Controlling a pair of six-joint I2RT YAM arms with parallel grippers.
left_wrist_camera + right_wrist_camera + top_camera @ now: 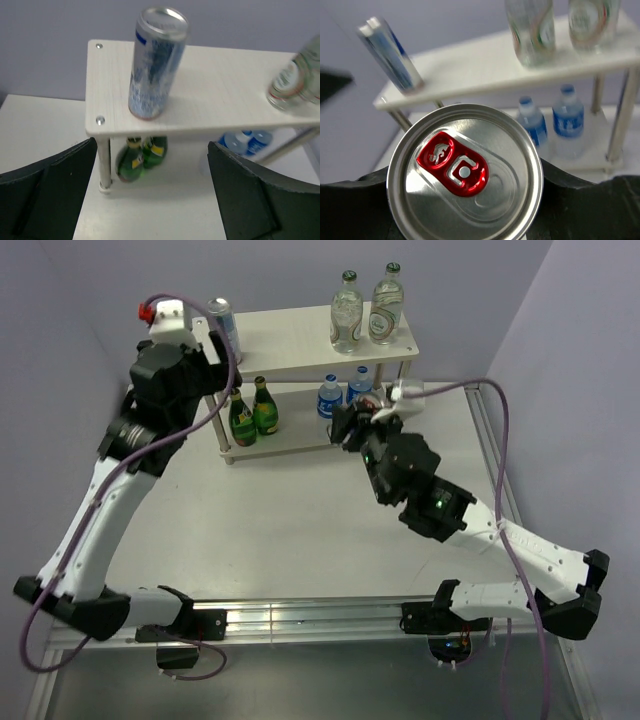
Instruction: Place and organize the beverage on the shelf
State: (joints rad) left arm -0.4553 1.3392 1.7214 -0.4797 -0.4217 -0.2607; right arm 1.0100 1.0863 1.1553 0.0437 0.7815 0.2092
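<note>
The shelf [300, 350] stands at the back of the table. A blue and silver can [156, 62] stands upright on the left end of its top board. My left gripper [152, 197] hangs open just in front of that can, apart from it, with nothing between its fingers. My right gripper [465, 200] is shut on a silver can with a red tab [465, 172], held on its side in front of the shelf's right half [372, 405]. Two clear glass bottles [347, 312] stand on the top board at the right. The lower board holds two green bottles [252, 412] and two water bottles [343, 392].
The left arm [150, 430] leans over the shelf's left end. The right arm [440, 505] reaches in from the near right. A metal rail [300, 620] runs along the near edge. Purple walls close in behind and on both sides.
</note>
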